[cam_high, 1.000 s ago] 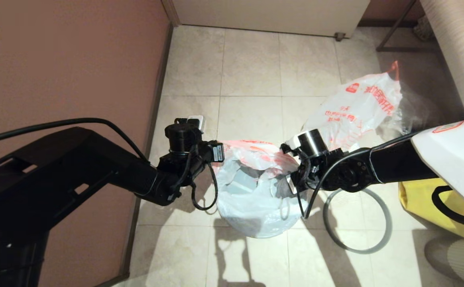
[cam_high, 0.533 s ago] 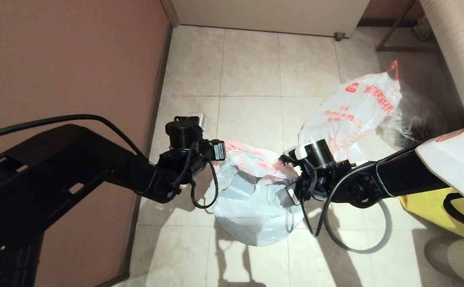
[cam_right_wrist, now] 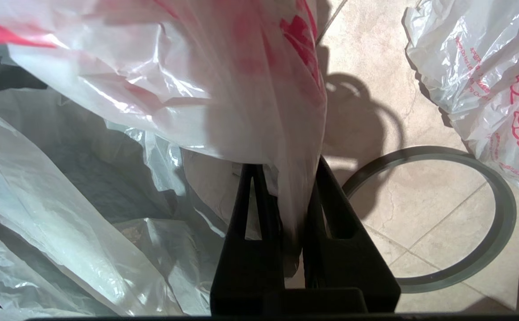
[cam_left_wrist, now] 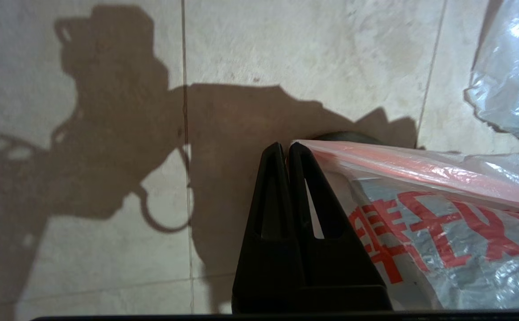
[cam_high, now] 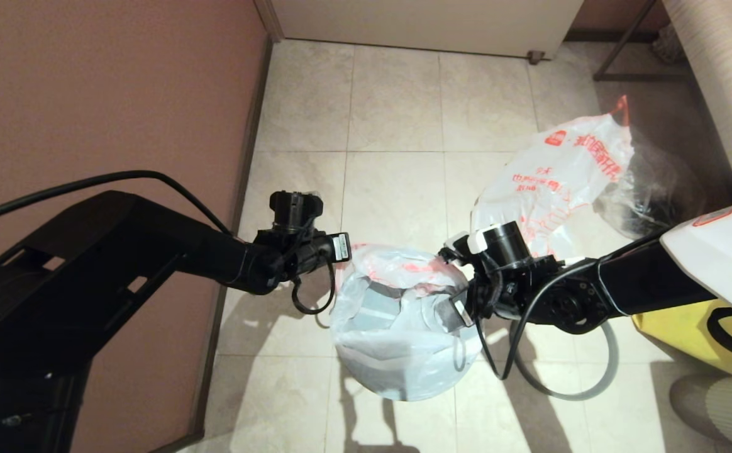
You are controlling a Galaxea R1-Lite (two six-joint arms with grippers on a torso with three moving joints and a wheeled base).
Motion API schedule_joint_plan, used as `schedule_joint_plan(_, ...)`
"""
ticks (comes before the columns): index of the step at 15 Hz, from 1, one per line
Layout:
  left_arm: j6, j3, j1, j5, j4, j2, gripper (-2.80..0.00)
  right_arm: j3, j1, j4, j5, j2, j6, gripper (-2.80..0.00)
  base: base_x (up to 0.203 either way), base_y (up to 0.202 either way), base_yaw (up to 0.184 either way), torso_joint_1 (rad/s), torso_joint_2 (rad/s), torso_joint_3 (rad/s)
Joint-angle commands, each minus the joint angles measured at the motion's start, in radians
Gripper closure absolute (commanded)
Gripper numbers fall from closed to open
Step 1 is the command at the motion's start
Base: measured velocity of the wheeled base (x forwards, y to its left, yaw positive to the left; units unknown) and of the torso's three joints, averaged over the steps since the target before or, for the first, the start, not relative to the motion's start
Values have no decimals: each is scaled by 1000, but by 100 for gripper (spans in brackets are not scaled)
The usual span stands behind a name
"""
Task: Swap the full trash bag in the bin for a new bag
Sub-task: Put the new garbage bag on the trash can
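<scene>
Both grippers are pinching the new bag (cam_high: 397, 296), left gripper (cam_left_wrist: 286, 149) at nine o'clock, right gripper (cam_right_wrist: 293, 178) at three, stretching its mouth open over the bin, largely hidden beneath; its grey ring (cam_high: 598, 377) is lying aside.

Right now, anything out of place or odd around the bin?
Yes. The bin's grey ring rim lies flat on the floor tiles beside the bin, not on it. The full trash bag sits on the floor behind. The left claw and right claw each pinch the new bag, draped unevenly over the bin.
</scene>
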Motion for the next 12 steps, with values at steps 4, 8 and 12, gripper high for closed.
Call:
schedule_joint_plan(4, -48, -26, 6, -4, 82, -73, 0, -19, -19, -38, -3, 3, 8, 0, 0, 0, 0, 0, 0, 0)
schedule_joint_plan(8, -48, 33, -15, -6, 71, -155, -280, -83, -34, -58, -6, 14, 67, 0, 0, 0, 0, 0, 0, 0)
schedule_joint_plan(12, -10, 33, -18, -21, 129, -228, -280, -108, -46, -59, -6, 16, 116, 0, 0, 0, 0, 0, 0, 0)
